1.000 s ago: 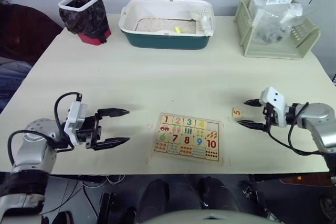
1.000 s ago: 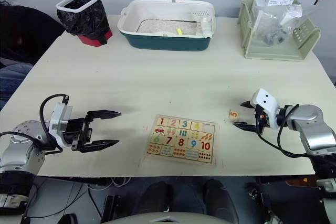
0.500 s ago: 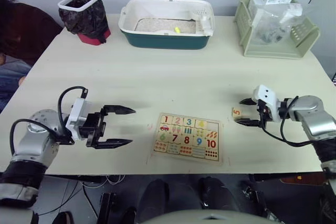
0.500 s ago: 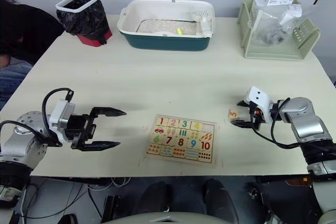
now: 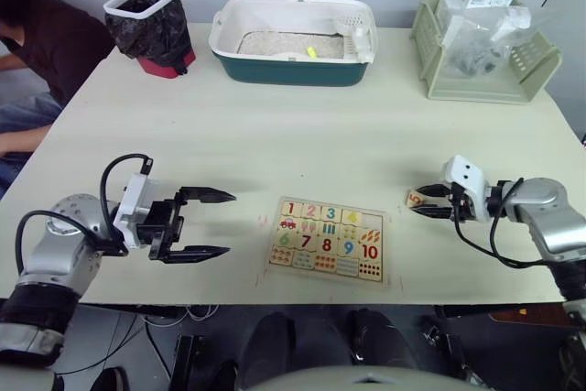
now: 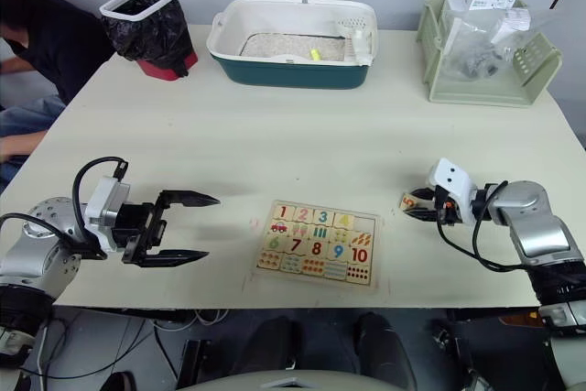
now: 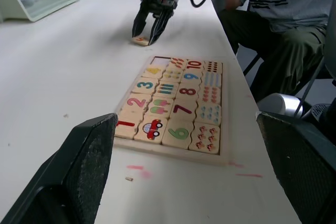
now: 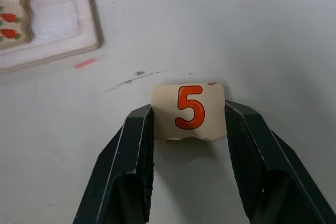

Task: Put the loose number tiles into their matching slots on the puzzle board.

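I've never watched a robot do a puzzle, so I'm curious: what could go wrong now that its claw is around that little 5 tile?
The right gripper pinches the 5 tile by both sides, and the tile looks level, but it might slip or twist when lifted. The one empty slot on the puzzle board is tile-sized; a crooked tile could catch on its rim.

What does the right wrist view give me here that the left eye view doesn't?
The right wrist view shows close up the right pincer closed against both sides of the 5 tile, and an empty slot at the puzzle board's corner. The left eye view alone shows the left pincer open, the tray and bin. Both show tile and puzzle board.
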Controlling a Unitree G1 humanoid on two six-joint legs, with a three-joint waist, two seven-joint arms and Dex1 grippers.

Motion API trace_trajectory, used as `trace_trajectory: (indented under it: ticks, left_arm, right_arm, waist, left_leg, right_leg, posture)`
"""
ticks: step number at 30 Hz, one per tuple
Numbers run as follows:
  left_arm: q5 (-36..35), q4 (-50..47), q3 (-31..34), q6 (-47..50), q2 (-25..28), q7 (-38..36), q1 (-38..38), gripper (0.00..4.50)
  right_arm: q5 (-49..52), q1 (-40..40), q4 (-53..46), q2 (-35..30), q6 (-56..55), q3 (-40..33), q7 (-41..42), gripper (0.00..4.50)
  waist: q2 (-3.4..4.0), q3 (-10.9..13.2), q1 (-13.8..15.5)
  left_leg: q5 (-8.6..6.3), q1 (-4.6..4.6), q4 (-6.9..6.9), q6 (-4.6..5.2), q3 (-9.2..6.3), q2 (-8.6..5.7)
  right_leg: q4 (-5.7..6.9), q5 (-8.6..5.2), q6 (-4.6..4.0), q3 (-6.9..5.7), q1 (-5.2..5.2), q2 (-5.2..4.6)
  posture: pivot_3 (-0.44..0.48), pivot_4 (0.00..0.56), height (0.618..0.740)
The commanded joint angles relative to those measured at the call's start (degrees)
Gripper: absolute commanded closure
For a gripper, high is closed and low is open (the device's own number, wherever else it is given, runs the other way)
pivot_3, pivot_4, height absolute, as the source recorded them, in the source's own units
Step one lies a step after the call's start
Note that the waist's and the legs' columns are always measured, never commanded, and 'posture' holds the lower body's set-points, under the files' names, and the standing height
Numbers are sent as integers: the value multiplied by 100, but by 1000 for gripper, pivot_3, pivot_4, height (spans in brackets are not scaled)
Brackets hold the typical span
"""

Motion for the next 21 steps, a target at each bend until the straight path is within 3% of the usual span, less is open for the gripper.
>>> trace_trajectory:
  ticks: [1, 6, 11, 21]
  left_arm:
    - [-101, -88, 56, -70, 148, -173, -32, 0]
    - [-163, -115, 21, -62, 238, -173, 60, 0]
    - [-78, 58, -46, -112, 176, -173, -214, 0]
    - [-123, 45, -159, -257, 262, -173, -196, 0]
  right_arm:
    - [288, 575, -1382, -280, 1067, -565, -479, 3100]
    - [544, 1177, -2807, -218, 2666, -1176, -1406, 3100]
    - [791, 1693, -4097, 309, 4049, -1551, -2390, 3100]
    - [627, 2129, -5738, 2011, 5988, -1683, -4271, 3100]
  waist:
    - [1, 1, 7]
    - [-2, 0, -47]
    - [-3, -1, -16]
    - [-7, -2, -37]
  left_leg:
    - [0, 0, 1, 0, -1, 0]
    - [0, 2, 4, 0, 5, 0]
    - [0, 4, 4, 0, -4, 4]
    - [0, -6, 1, 0, 0, 3]
  right_leg:
    - [0, 0, 0, -1, 0, 0]
    - [-2, -1, 2, 3, 0, -2]
    - [1, -1, 2, -1, 0, 5]
    - [-5, -2, 2, 0, -8, 0]
  posture:
    - [0, 150, 740]
    - [0, 150, 740]
    - [0, 150, 740]
    - [0, 150, 740]
